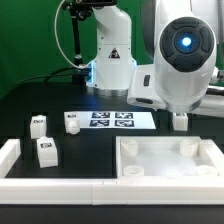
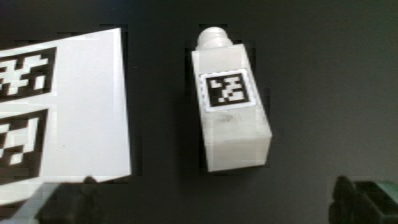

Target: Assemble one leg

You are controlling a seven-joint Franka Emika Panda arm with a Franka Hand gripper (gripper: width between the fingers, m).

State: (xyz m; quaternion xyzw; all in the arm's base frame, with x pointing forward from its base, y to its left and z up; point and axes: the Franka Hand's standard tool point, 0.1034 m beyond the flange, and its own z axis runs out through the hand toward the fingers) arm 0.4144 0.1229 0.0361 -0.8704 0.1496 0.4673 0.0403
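A leg (image 2: 231, 100) lies on the black table, a white post with a square tag on its upper side and a narrow peg at one end. It rests just beside the marker board (image 2: 63, 110). My gripper (image 2: 217, 205) is open above the table. Its two dark fingertips (image 2: 71, 200) stand wide apart with nothing between them, and the leg lies ahead of them. In the exterior view this leg (image 1: 179, 121) shows just under the arm's big white hand (image 1: 182, 55), which hides the fingers. Three more legs (image 1: 38, 125) (image 1: 71, 123) (image 1: 46, 151) lie at the exterior view's left.
The marker board (image 1: 110, 119) lies mid-table in front of the robot base. A large white square rimmed panel (image 1: 170, 160) lies at the front right. A low white wall (image 1: 10, 155) runs along the left and front edges.
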